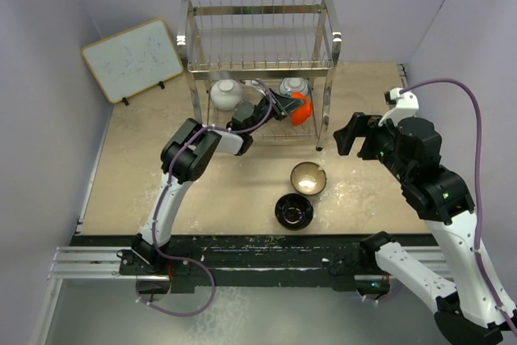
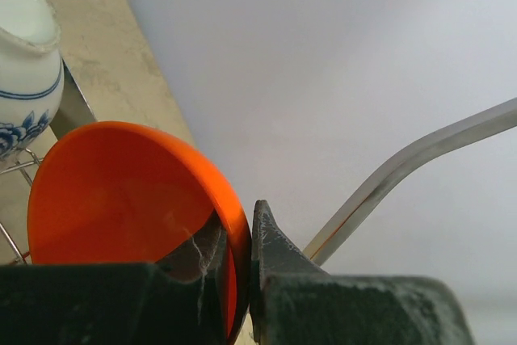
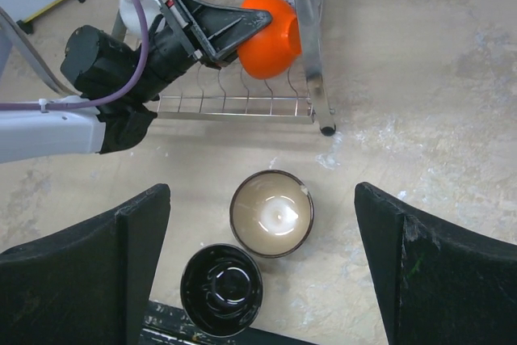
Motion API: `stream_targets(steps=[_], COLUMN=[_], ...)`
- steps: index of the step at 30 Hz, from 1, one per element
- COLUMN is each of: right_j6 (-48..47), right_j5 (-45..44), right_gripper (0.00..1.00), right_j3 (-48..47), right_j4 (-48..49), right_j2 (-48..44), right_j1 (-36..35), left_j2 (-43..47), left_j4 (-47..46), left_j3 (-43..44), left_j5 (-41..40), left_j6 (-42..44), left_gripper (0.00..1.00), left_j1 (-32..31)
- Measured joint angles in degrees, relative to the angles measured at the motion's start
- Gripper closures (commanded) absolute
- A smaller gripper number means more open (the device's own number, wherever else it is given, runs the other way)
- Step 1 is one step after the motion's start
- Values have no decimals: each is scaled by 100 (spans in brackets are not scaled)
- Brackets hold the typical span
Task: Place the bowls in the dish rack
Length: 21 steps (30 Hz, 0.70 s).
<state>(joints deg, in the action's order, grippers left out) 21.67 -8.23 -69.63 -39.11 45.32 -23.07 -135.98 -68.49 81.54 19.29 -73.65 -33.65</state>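
Observation:
My left gripper (image 1: 284, 107) is shut on the rim of the orange-red bowl (image 1: 300, 108), holding it tilted over the lower grid shelf of the steel dish rack (image 1: 260, 26). In the left wrist view one finger is inside the orange bowl (image 2: 113, 191) and one outside. The white bowl (image 1: 225, 94) and the blue-and-white bowl (image 1: 293, 86) sit on the lower shelf. The tan bowl (image 1: 308, 178) and the black bowl (image 1: 294, 211) stand on the table in front of the rack. My right gripper (image 1: 354, 133) is open and raised to the right of the tan bowl (image 3: 272, 213) and black bowl (image 3: 221, 289).
A white wood-framed board (image 1: 132, 59) leans at the back left. The rack's front leg (image 3: 321, 111) stands close to the tan bowl. The black mounting rail (image 1: 242, 256) runs along the near table edge.

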Motion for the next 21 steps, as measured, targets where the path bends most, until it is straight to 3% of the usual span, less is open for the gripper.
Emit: stream_targets(steps=[10, 21], right_j6=[-28, -72], right_j5=[-15, -15], right_gripper=[3, 2], right_j3=[17, 160], right_j4=[22, 79], right_j2=[105, 232], right_j1=[0, 0], left_j2=[-267, -262], left_j4=[-387, -605], left_j3=[162, -50], left_j5=[4, -157], left_j6=[-284, -382], left_gripper=[100, 72], left_j1=[109, 280])
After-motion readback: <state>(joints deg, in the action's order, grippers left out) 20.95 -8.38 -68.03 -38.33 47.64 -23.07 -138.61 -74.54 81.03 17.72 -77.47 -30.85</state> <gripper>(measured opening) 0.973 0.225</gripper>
